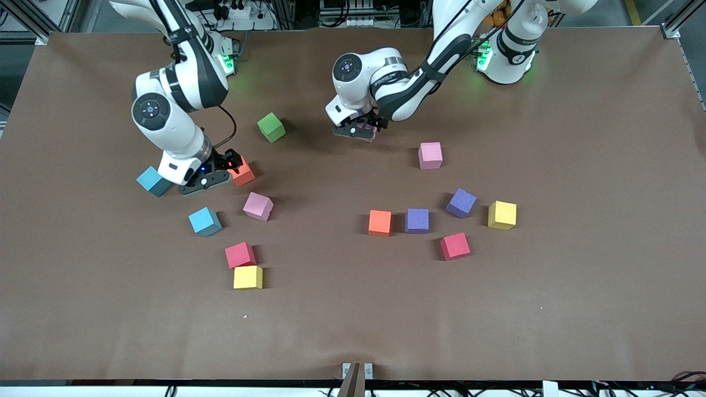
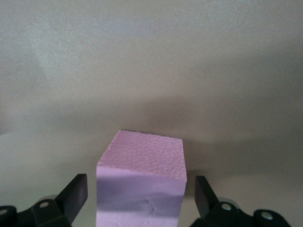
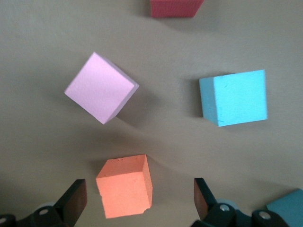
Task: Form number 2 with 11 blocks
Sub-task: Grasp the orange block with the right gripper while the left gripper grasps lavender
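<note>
Lettering on the left arm's white forearm is present but too small to read; no other writing legible.

Left gripper (image 1: 361, 131) sits low at the table (image 1: 353, 331), toward the robots' side near the middle. Its jaws stand wide apart, straddling a pink cube (image 2: 142, 184) with a gap on each side; no contact visible in the left wrist view.

Right gripper (image 1: 212, 175) is raised over the right arm's end of the table, jaws likewise spread, with an orange cube (image 3: 124, 186) below the black fingers (image 3: 73, 198), not clamped.

Blocks are matte foam cubes with a fine pebbled surface and slightly soft edges. Loose on the brown mat: two light blue cubes (image 1: 204, 221), a second pink (image 1: 258, 206), red (image 1: 240, 255) touching yellow (image 1: 247, 277), a green cube (image 1: 271, 127). Toward the left arm's end: pink (image 1: 430, 155), orange (image 1: 379, 223) beside purple (image 1: 417, 220), another purple (image 1: 461, 203), yellow (image 1: 502, 214), red (image 1: 455, 246).

Number 2 not formed; cubes lie scattered.
</note>
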Controlling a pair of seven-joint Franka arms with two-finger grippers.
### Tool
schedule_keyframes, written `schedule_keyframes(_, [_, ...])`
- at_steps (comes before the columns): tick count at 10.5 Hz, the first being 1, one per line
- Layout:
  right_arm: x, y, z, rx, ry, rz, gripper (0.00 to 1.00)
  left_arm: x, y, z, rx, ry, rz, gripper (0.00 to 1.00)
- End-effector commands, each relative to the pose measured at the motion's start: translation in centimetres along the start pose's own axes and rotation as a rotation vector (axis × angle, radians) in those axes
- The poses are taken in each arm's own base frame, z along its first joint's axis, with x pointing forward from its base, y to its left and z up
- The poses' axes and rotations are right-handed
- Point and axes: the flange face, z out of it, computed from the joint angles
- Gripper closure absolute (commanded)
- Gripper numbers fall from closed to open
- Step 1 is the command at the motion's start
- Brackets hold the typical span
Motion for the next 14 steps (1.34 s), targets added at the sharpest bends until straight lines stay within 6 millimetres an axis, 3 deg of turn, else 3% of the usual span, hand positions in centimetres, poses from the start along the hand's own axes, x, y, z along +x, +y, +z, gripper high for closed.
schedule_keyframes(1, [-3.4,-0.9,3.6,0.0,0.032,-0.046,0.0,0.3,0.6,0.5,-0.004,0.014,-0.054,0.52])
schedule_keyframes(2, [-3.5,-1.5,4.4,-0.001,0.019,-0.054,0.0,0.8,0.6,0.0,-0.013,0.021,-0.083,0.61])
schedule_keyframes(5, [-4.0,-2.7,7.1,-0.006,-0.035,-0.089,0.0,4.6,2.7,-4.0,-0.112,0.062,-0.283,0.6])
schedule_keyframes(8, [-4.1,-3.8,7.6,-0.006,-0.035,-0.118,0.0,6.1,5.6,-3.9,-0.159,0.05,-0.293,0.6])
schedule_keyframes(11, [-4.1,-3.8,8.2,-0.009,-0.034,-0.122,0.0,7.4,6.1,-3.3,-0.155,0.073,-0.254,0.59])
schedule_keyframes(14, [-4.1,-3.4,9.2,-0.011,-0.039,-0.139,0.32,7.7,6.2,-2.3,-0.116,0.098,-0.207,0.59])
